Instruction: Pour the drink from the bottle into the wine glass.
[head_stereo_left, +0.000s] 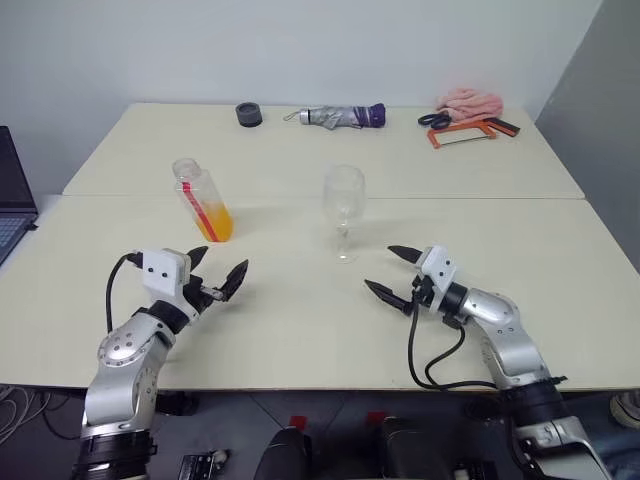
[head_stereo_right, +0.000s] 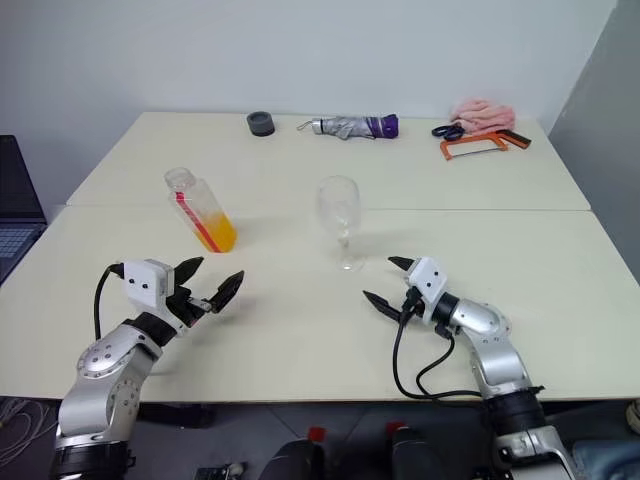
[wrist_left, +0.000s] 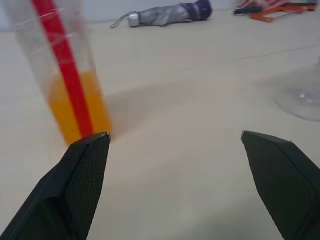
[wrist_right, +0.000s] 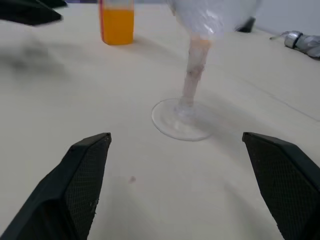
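Both pincers are held low over the table (head_stereo_left: 300, 330) with fingers spread wide and nothing gripped: the left gripper (head_stereo_left: 218, 270) just short of the bottle (head_stereo_left: 203, 201), the right gripper (head_stereo_left: 393, 270) just short of the wine glass (head_stereo_left: 343, 208). Farther back, the bottle is seen standing uncapped, the drink (head_stereo_left: 217, 222) filling its lower part; the glass stands upright and looks empty beside it. The approach appears to be in hand; next, the bottle must be enclosed squarely and gripped before any lifting.

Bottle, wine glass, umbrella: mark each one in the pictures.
Bottle (head_stereo_left: 203, 204): left eye view, middle of its body, on the red stripe.
Wine glass (head_stereo_left: 344, 193): left eye view, on the bowl.
Umbrella (head_stereo_right: 352, 126): right eye view, middle of the folded grey canopy.
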